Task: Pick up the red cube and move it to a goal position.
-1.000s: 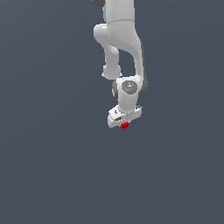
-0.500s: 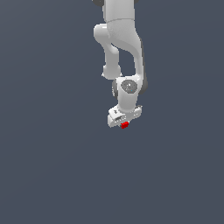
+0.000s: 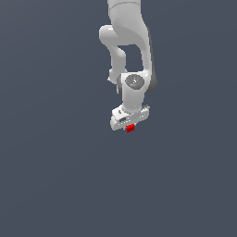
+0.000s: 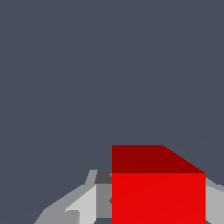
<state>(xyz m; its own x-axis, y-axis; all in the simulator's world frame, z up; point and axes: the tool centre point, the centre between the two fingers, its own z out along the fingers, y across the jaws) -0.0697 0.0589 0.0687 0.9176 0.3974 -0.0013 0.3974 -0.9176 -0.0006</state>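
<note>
The gripper [image 3: 129,124] holds the cube [image 3: 130,128] between its fingers [image 4: 83,205]. All around them is only plain grey ground. No desk edge or corner can be seen.

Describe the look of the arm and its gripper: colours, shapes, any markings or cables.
The arm is glossy white, built of rounded, tube-like links. A grey disc caps the wrist joint. The gripper has a blocky white body with small dark details. In the wrist view its fingers are flat and pale grey. No cables or lettering can be made out.
</note>
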